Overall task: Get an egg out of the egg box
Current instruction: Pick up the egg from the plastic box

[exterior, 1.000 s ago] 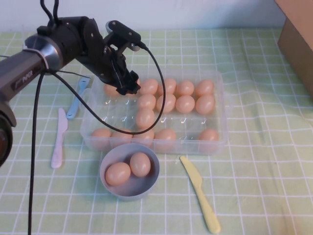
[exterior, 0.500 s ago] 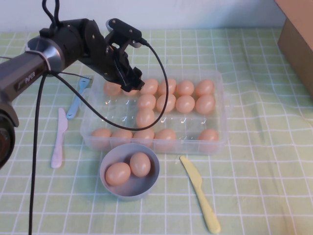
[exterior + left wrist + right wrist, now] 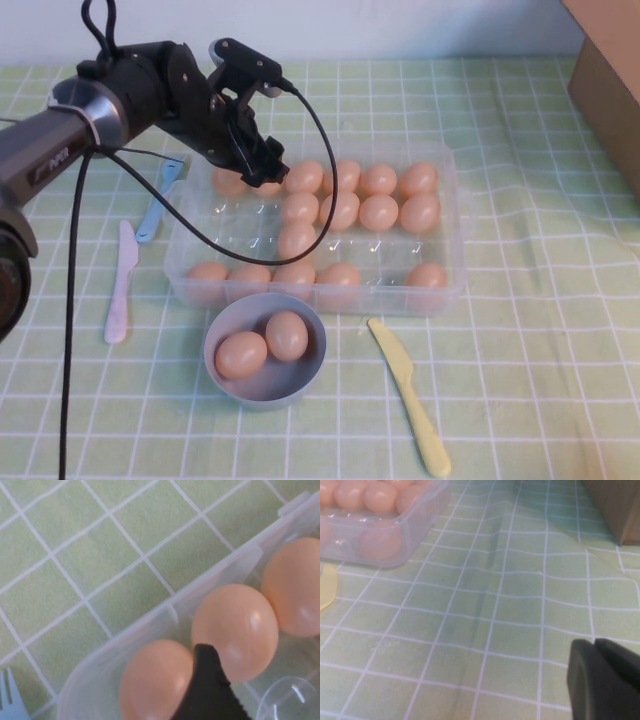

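Left gripper (image 3: 262, 172) over box (image 3: 448, 292) back-left corner.
Grip on egg (image 3: 234, 631) unclear; right gripper (image 3: 603, 679) clenched, low over cloth.

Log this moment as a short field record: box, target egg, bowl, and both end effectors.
egg box: clear plastic, on green checked cloth, partly filled
egg: far-left corner of the box, next to a black fingertip
bowl: grey-blue, near side of box, holds two eggs
left end effector: over the box's far-left corner
right end effector: low over bare cloth, away from the box, fingers together
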